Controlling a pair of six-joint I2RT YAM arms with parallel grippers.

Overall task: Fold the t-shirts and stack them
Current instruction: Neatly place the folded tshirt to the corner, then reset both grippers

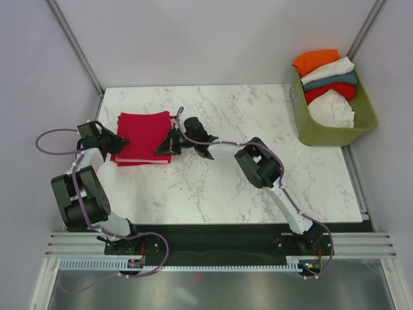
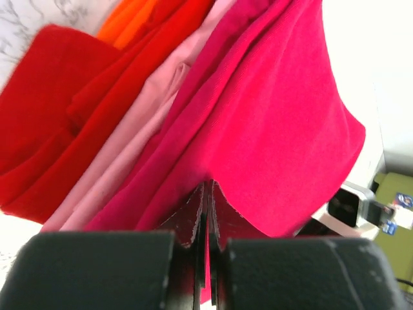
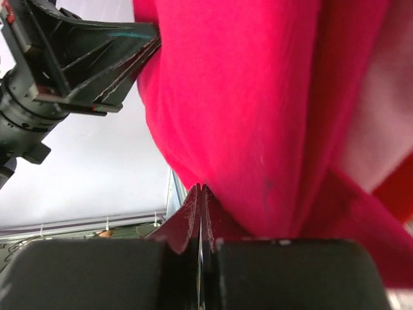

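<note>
A crimson t-shirt (image 1: 143, 132) lies folded on top of a stack at the table's left. In the left wrist view the crimson cloth (image 2: 277, 110) lies over a pink shirt (image 2: 142, 123), a red one (image 2: 58, 116) and an orange one (image 2: 129, 19). My left gripper (image 1: 116, 143) is at the stack's near left corner, shut on crimson cloth (image 2: 208, 187). My right gripper (image 1: 164, 147) is at the near right corner, shut on the crimson edge (image 3: 201, 187). The crimson cloth (image 3: 245, 97) hangs lifted between them.
An olive-green basket (image 1: 329, 132) at the far right holds orange (image 1: 315, 61), white (image 1: 329, 70), teal (image 1: 335, 81), red and another white shirt. The left gripper's fingers (image 3: 139, 55) show in the right wrist view. White marble table (image 1: 219, 181) spans the middle.
</note>
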